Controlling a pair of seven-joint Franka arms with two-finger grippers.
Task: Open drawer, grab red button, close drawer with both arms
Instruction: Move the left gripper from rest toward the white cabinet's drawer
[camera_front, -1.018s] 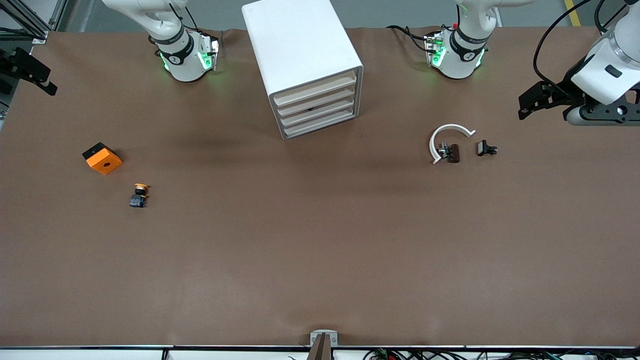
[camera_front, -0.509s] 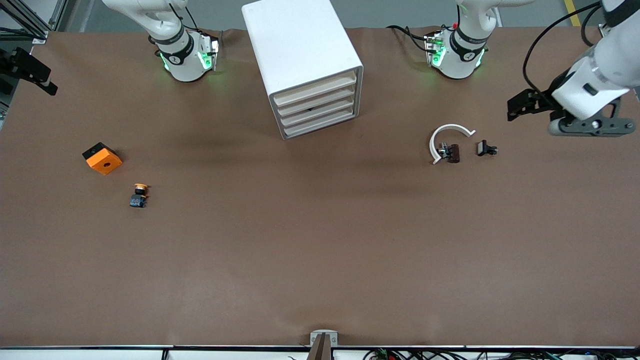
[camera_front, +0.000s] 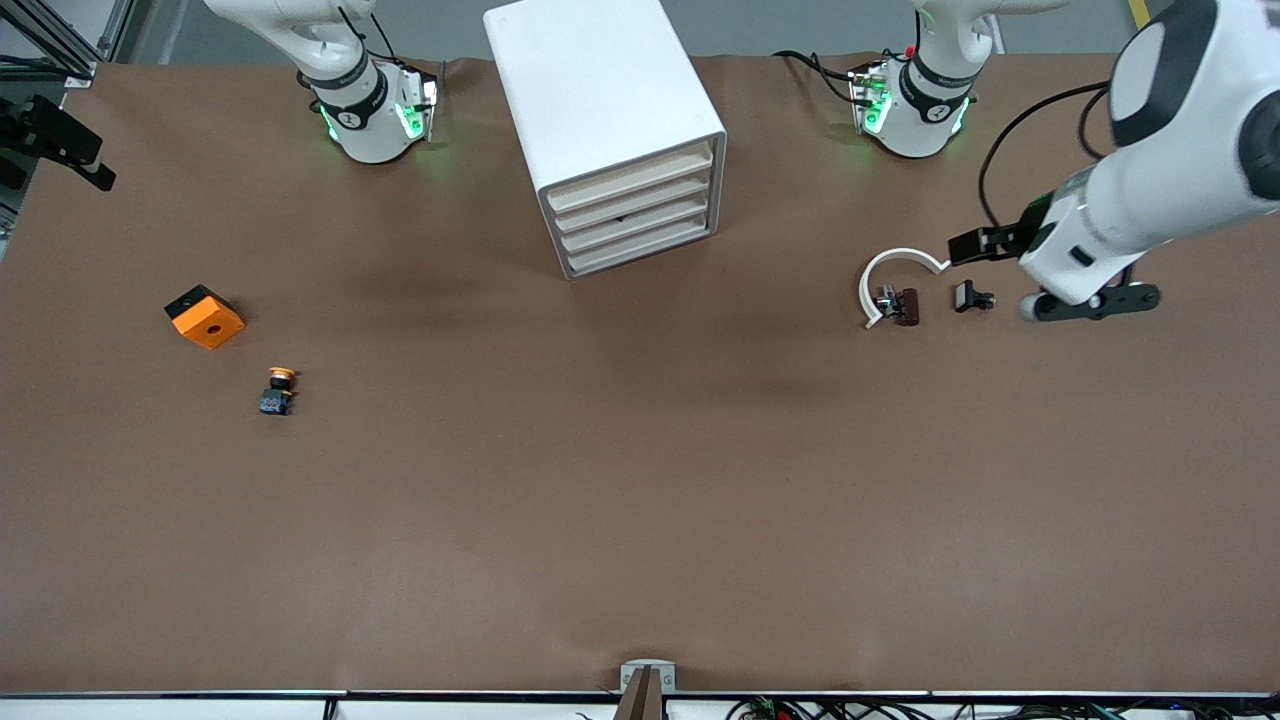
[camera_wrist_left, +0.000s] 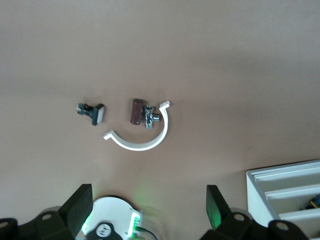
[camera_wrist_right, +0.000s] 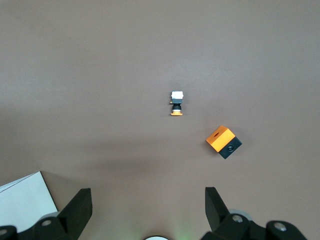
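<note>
The white cabinet stands at the middle of the table between the two bases, and its stacked drawers are all pushed in. The cabinet's drawer corner also shows in the left wrist view. The button is in view. My left gripper is open and empty. It hangs over the table toward the left arm's end, beside a small black clip. My right gripper is open and empty, high over the table's right-arm end.
A white curved piece half circles a brown cylinder with a metal fitting. Toward the right arm's end lie an orange cube with a hole and a yellow-capped button.
The left arm has swung in from the table's edge toward the small black clip and come lower. The right arm and the things on the table have not moved.
</note>
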